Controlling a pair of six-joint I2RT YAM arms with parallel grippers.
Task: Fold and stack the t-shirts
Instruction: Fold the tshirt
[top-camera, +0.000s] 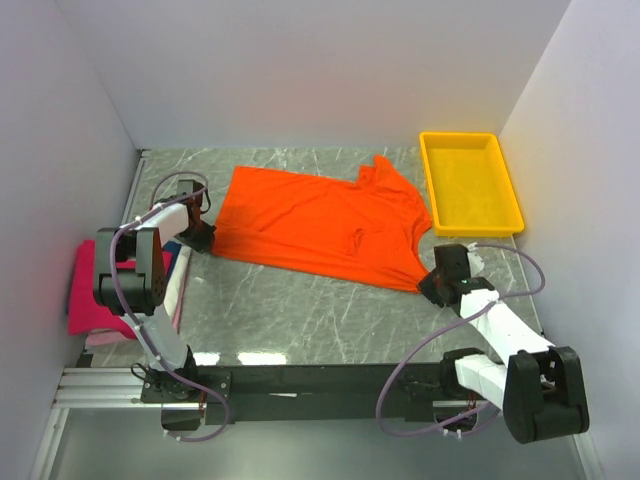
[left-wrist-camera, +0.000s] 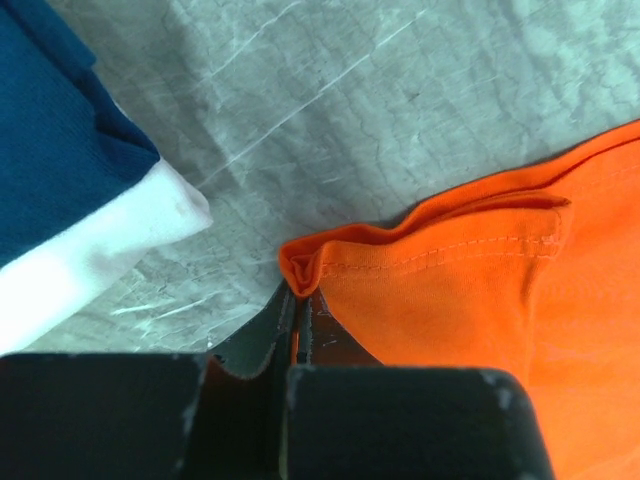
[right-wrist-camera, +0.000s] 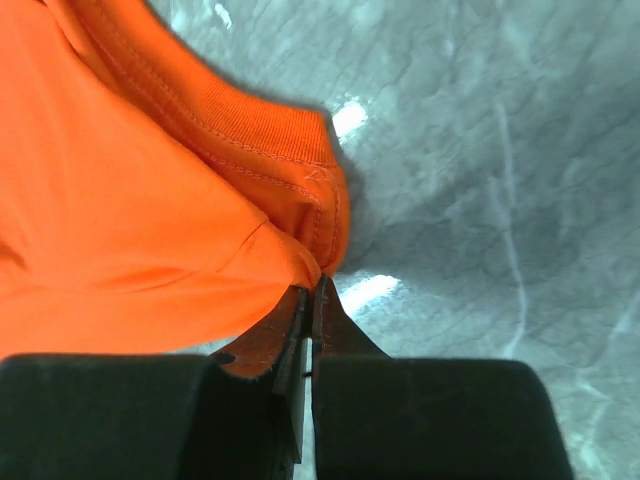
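Note:
The bright orange t-shirt (top-camera: 320, 225) lies spread flat across the middle of the marble table. My left gripper (top-camera: 205, 243) sits at its near left corner. In the left wrist view the jaws (left-wrist-camera: 300, 292) are shut, with the bunched hem corner (left-wrist-camera: 310, 262) pinched between the tips. My right gripper (top-camera: 428, 285) is at the shirt's near right corner. Its jaws (right-wrist-camera: 313, 285) are shut on the edge of the orange cloth (right-wrist-camera: 150, 230), beside a ribbed band (right-wrist-camera: 270, 135). Folded shirts are stacked at the left: magenta-pink (top-camera: 88, 295), dark blue (left-wrist-camera: 50, 150) and pale (left-wrist-camera: 100, 255).
A yellow plastic tray (top-camera: 468, 185) stands at the back right, just beyond the shirt's right end. White walls close in the table on the left, back and right. The folded stack lies close to my left gripper, at the table's left edge.

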